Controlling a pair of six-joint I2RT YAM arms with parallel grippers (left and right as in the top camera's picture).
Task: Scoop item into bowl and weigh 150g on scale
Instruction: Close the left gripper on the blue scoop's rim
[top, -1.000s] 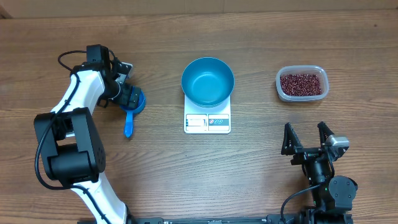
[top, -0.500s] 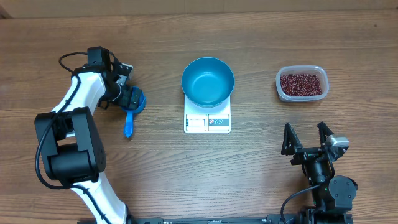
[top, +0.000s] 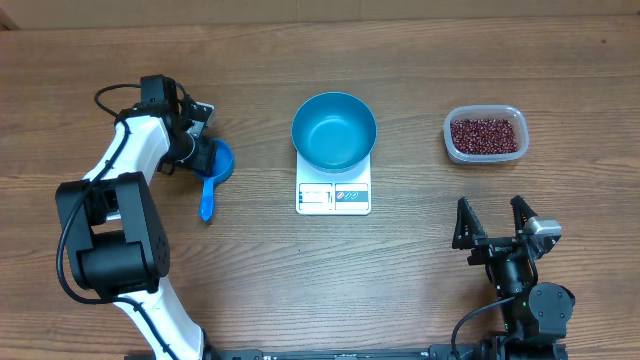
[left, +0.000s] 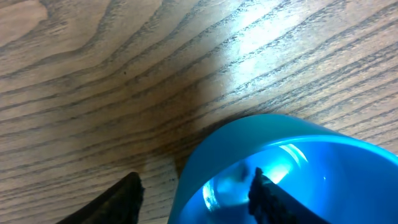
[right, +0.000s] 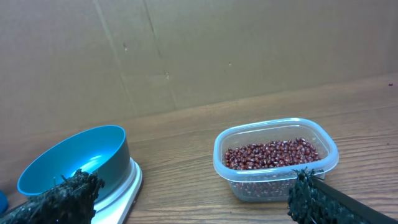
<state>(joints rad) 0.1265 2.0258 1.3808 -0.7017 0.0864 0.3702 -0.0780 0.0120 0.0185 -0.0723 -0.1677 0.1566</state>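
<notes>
Right tool (top: 489, 203) gapes wide at the near edge of the wooden surface (top: 400, 280). Beyond it we see the white scale (top: 333, 196) carrying the smooth bright-blue bowl (top: 334, 132), with the maroon beans (top: 485, 134) heaped in a clear tub (top: 450, 140) to its right. Left tool (top: 205, 157) straddles the rim of the blue scoop (top: 207, 195); we cannot tell whether it grips.

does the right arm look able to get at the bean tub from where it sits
Probably yes: the right gripper is open, and only bare table lies between it and the tub just ahead.
</notes>
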